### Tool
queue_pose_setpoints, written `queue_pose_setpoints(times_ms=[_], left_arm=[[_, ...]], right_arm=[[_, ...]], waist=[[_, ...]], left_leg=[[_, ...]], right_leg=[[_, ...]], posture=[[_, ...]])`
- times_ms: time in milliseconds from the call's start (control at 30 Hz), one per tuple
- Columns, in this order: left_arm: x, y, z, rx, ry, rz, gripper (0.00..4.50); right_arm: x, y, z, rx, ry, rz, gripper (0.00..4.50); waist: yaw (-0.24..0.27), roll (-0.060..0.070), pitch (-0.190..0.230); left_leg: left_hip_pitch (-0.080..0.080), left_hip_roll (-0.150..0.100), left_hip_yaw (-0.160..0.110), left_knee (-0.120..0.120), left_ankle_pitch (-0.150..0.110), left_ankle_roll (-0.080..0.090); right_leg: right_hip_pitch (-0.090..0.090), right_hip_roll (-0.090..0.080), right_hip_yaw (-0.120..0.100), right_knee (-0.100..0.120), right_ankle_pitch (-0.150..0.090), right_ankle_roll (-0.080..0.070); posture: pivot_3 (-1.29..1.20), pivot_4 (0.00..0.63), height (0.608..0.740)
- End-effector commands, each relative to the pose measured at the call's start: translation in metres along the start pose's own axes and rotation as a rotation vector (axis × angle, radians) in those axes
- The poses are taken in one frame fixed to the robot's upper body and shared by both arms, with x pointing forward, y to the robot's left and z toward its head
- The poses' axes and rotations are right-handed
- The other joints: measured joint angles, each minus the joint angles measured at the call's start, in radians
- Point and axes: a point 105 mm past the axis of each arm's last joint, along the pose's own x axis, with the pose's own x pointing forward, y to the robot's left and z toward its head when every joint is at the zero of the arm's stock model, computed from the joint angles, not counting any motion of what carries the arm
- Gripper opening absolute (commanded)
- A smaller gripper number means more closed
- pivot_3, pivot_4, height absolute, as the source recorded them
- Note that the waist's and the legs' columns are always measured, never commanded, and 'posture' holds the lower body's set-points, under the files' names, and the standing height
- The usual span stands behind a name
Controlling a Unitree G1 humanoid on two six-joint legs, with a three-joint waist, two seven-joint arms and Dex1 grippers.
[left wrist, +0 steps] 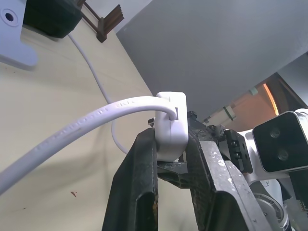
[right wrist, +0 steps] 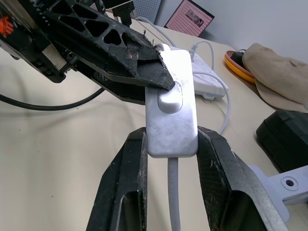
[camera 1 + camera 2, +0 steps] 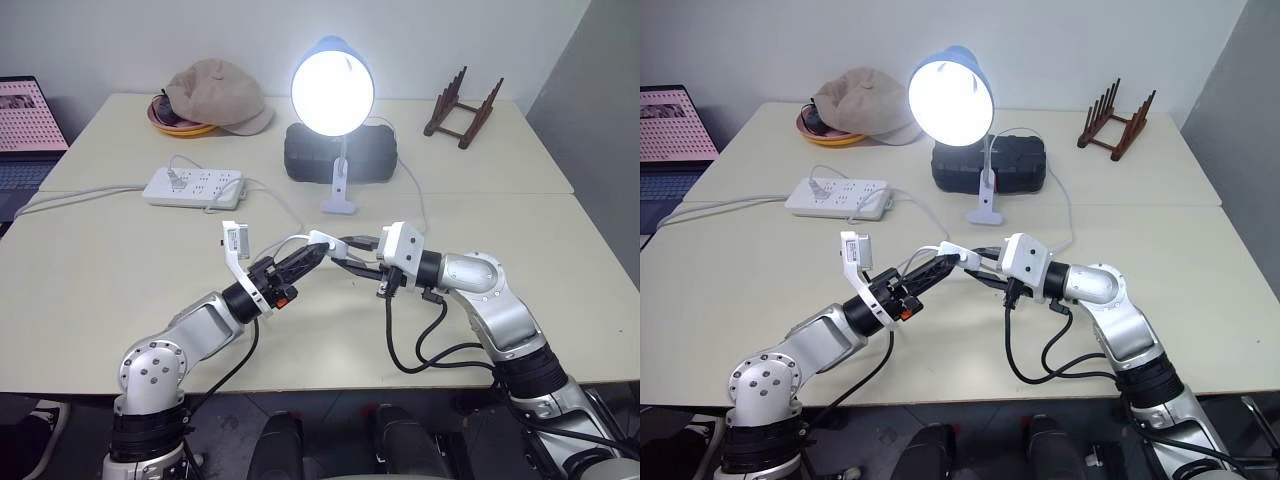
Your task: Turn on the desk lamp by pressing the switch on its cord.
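Observation:
The desk lamp [image 3: 332, 90] stands at the back of the table, its blue shade tilted toward me and its round bulb glowing bright. Both grippers meet above the table's middle on the small white switch [image 2: 172, 103]. My right gripper [image 3: 352, 246] is shut on the switch's sides, holding it level. My left gripper [image 3: 312, 254] is shut on it from the other end, one black fingertip [image 2: 144, 72] pressing the rocker button. The thin white cord [image 1: 86, 120] runs from the switch back over the table toward the lamp's base [image 3: 338, 205].
A white power strip [image 3: 193, 186] lies at the left with its cable trailing off. A black case [image 3: 340, 152] sits behind the lamp. A beige cap [image 3: 215, 95] on an orange plate, a wooden rack [image 3: 462, 108] and a laptop [image 3: 25, 130] line the far side.

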Motion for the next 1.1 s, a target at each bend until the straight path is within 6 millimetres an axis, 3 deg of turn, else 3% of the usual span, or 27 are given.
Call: queue_pose_setpoints(times_ms=[33,100,267,500,667,800,933,1000,1067,1100], left_arm=[[0.001,-0.010,0.006,0.025,-0.017,-0.021,0.49],[0.000,-0.010,0.007,0.015,-0.023,-0.024,1.20],[-0.008,-0.012,0.002,0.003,0.014,-0.031,2.20],[-0.047,-0.015,-0.001,0.073,0.103,0.045,3.48],[-0.071,-0.022,0.014,0.198,0.162,0.090,4.48],[-0.085,-0.031,0.039,0.539,0.336,0.140,4.49],[-0.087,-0.026,0.045,0.765,0.484,0.164,4.49],[-0.086,-0.024,0.057,0.883,0.518,0.168,4.49],[-0.090,-0.019,0.062,0.989,0.596,0.171,4.50],[-0.093,-0.017,0.062,1.016,0.633,0.171,4.50]], right_arm=[[-0.001,0.000,0.011,-0.042,-0.037,0.004,1.05],[-0.001,0.000,0.010,-0.042,-0.033,0.003,1.05],[-0.001,-0.004,0.008,-0.047,-0.022,0.003,1.05],[-0.001,-0.018,-0.004,-0.025,0.013,-0.002,1.05],[-0.002,-0.022,-0.023,-0.005,0.080,0.027,1.05],[-0.005,-0.021,-0.053,0.055,0.194,0.094,1.05],[-0.005,-0.015,-0.066,0.094,0.241,0.154,1.05],[-0.007,-0.017,-0.072,0.105,0.271,0.191,1.05],[-0.009,-0.023,-0.072,0.115,0.282,0.210,1.75],[-0.010,-0.023,-0.071,0.121,0.283,0.231,1.81]], waist=[[0.000,0.000,0.000],[0.000,0.000,0.000],[0.000,0.000,0.000],[-0.007,0.000,0.000],[-0.006,-0.001,0.001],[-0.003,-0.002,0.002],[-0.003,-0.002,0.003],[-0.004,-0.002,0.003],[-0.004,-0.002,0.003],[-0.004,-0.001,0.003]], left_leg=[[0.000,0.000,0.000,0.000,0.000,0.000],[0.000,0.000,0.000,0.000,0.000,0.000],[0.000,0.000,0.000,-0.001,0.000,0.000],[-0.001,0.001,0.001,-0.005,0.000,0.000],[-0.001,0.001,0.001,-0.007,0.000,0.000],[-0.001,0.001,0.001,-0.007,0.000,0.000],[-0.001,0.000,0.005,-0.009,0.000,0.000],[-0.001,0.000,0.007,-0.013,0.000,0.000],[-0.003,0.000,0.007,-0.016,0.000,0.000],[-0.004,0.001,0.007,-0.016,0.000,0.000]], right_leg=[[0.000,0.000,0.000,0.000,0.000,0.000],[0.000,0.000,0.000,-0.001,0.000,0.000],[0.000,0.000,0.000,-0.002,0.000,0.000],[0.000,0.000,0.000,-0.008,0.001,0.001],[0.000,-0.001,0.000,-0.009,0.000,0.000],[-0.002,-0.001,0.000,-0.010,0.000,0.000],[-0.003,-0.003,0.001,-0.012,0.001,-0.001],[-0.004,-0.003,0.001,-0.013,0.001,0.000],[-0.008,-0.003,0.001,-0.013,0.001,-0.001],[-0.008,-0.002,0.001,-0.012,0.001,0.000]], posture=[[0.00,0.150,0.740],[0.00,0.150,0.740],[0.00,0.150,0.740],[0.00,0.150,0.740],[0.00,0.150,0.740],[0.00,0.150,0.740],[0.00,0.150,0.740],[0.00,0.150,0.740],[0.00,0.150,0.740],[0.00,0.150,0.740]])
